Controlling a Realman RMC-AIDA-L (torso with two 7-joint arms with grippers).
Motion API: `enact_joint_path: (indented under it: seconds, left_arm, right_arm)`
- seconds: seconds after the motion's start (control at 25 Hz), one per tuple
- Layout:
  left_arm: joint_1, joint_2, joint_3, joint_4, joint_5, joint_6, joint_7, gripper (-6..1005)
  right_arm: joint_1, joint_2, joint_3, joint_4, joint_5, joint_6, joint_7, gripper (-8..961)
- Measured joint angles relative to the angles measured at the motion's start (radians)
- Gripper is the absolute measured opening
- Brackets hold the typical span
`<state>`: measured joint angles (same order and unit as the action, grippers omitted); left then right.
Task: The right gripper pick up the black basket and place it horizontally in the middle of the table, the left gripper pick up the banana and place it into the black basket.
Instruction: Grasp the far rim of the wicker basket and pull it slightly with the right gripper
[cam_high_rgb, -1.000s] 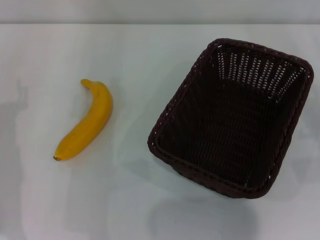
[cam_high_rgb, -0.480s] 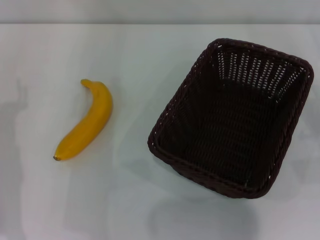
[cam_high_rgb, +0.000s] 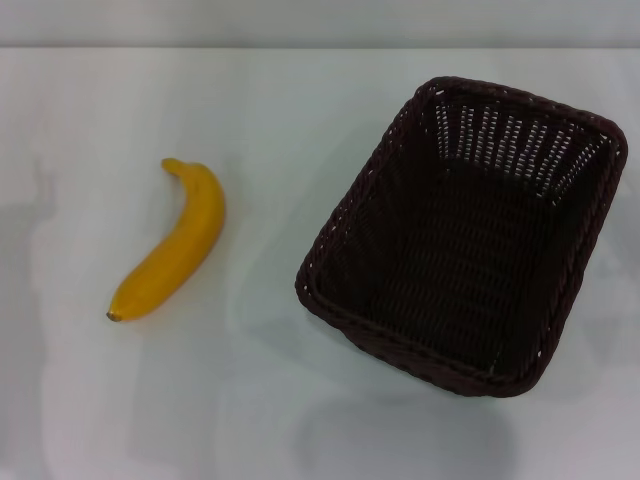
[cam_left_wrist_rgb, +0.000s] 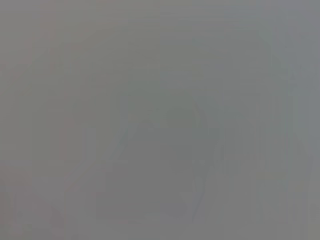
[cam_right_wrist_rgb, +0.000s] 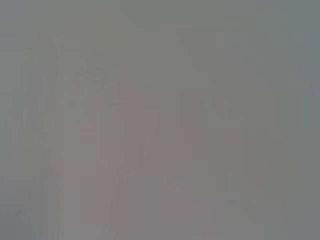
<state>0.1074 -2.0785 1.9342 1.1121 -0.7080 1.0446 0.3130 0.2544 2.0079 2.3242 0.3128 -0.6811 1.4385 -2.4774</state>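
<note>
The black basket (cam_high_rgb: 465, 235), a large dark woven wicker basket, stands on the right half of the white table (cam_high_rgb: 280, 110), turned at an angle with its long side running front to back. It is empty. The banana (cam_high_rgb: 172, 244), yellow-orange and curved, lies on the left half of the table, stem to the back and dark tip to the front left. It is well apart from the basket. Neither gripper shows in the head view. Both wrist views show only plain grey surface.
The table's far edge (cam_high_rgb: 320, 46) runs across the top of the head view. Faint shadows lie on the table at the left edge and in front of the basket.
</note>
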Motion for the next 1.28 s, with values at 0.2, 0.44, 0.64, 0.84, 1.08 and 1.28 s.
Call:
enact_joint_path:
  seconds: [0.2,0.44,0.64,0.84,1.08,1.28]
  left_arm:
    - [0.000,0.000,0.000,0.000,0.000,0.000,0.001,693]
    - [-0.003,0.000,-0.001,0.004,0.000,0.000,0.003,693]
    - [-0.003,0.000,-0.001,0.007,0.000,-0.006,0.004,694]
    - [-0.003,0.001,-0.003,0.008,0.000,-0.017,0.002,694]
    - [-0.005,0.001,-0.002,0.010,-0.001,-0.022,0.002,694]
    - [-0.009,0.001,-0.004,0.010,-0.001,-0.024,0.002,693]
  right_arm:
    - [0.003,0.000,-0.001,0.000,0.000,-0.002,0.000,753]
    - [0.014,-0.001,-0.020,0.009,-0.002,-0.005,0.003,753]
    - [0.036,-0.007,-0.028,0.074,-0.069,-0.072,0.071,753]
    - [0.067,-0.025,-0.028,0.257,-0.287,-0.287,0.317,752]
    - [0.119,-0.063,-0.028,0.432,-0.565,-0.398,0.646,750]
    - [0.172,-0.099,-0.028,0.547,-0.788,-0.384,0.901,744]
